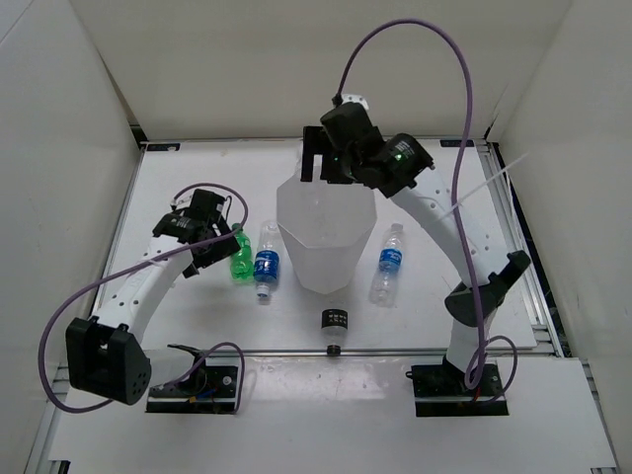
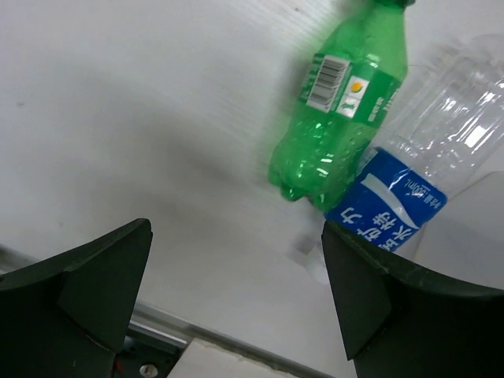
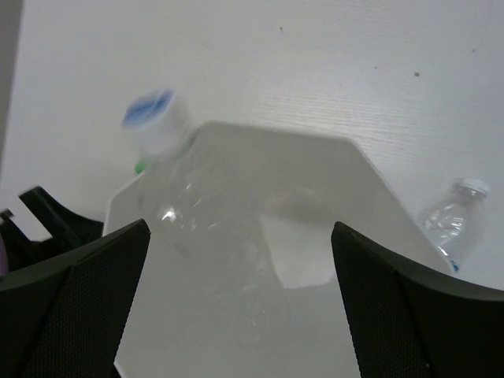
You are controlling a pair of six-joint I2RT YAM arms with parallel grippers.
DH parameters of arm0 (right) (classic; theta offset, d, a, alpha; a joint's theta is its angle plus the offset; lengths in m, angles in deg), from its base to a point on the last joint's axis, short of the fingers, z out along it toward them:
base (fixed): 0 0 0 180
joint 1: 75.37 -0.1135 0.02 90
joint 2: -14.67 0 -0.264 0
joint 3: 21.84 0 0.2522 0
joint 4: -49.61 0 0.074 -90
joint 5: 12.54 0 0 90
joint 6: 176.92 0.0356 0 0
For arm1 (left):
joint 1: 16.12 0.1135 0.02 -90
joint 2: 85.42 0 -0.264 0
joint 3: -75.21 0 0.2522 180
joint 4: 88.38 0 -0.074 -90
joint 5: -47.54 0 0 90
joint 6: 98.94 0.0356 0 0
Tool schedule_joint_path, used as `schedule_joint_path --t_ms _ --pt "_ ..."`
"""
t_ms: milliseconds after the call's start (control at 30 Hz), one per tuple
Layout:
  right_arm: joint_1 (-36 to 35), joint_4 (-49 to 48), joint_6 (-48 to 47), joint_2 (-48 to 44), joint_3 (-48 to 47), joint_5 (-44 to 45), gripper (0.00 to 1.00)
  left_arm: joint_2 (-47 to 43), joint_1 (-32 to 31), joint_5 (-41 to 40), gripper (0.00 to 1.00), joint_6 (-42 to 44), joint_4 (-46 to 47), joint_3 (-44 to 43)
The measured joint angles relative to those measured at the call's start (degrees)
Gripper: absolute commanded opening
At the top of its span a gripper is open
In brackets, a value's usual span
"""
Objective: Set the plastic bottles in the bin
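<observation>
Four bottles lie on the white tabletop [image 1: 188,178] around the bin [image 1: 326,262], which stands upright near its centre. At the bin's 9 o'clock we see the green bottle [image 1: 240,259] lying side by side with, and touching, a blue-labelled bottle [image 1: 266,265], which is just beside the bin. At 3 o'clock lies a second labelled bottle [image 1: 389,263], apart from the bin. A small black-labelled bottle lies at 6 o'clock. The left hand [image 2: 236,228] hovers at the green bottle's 9 o'clock, jaws spread wide and holding nothing. The right hand [image 3: 240,227] hangs over the bin's rim at 12 o'clock, jaws likewise wide apart and empty. Glints show inside the bin; we cannot tell what they are.
</observation>
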Motion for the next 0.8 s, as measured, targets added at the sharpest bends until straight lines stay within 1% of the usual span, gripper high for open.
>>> schedule_joint_path --t_ms 100,233,400,533,667,767,800 --pt "-1.09 1.53 -2.36 0.46 0.11 2.08 1.00 1.77 -0.09 0.37 1.00 1.92 4.11 0.94" --pt "-0.33 1.51 -4.35 -2.51 0.09 4.35 1.00 6.23 -0.11 0.31 1.00 4.61 9.22 1.90" --pt "-0.04 2.80 -5.27 -7.34 0.13 4.33 1.00 16.52 -0.13 0.70 1.00 7.52 13.31 -0.48" --pt "-0.11 4.74 -5.29 -8.70 0.15 4.28 1.00 24.39 -0.13 1.70 1.00 9.16 15.98 -3.58" --pt "-0.02 5.62 -5.31 -8.74 1.05 4.11 1.00 29.46 -0.13 2.32 0.91 9.73 16.59 -4.81" --pt "0.70 5.70 -5.25 -8.85 2.60 3.93 1.00 30.51 -0.11 2.01 0.82 9.11 15.41 -4.81" --pt "1.07 5.70 -5.16 -8.94 3.26 3.96 1.00 30.34 -0.11 1.68 0.77 8.79 14.86 -4.81"
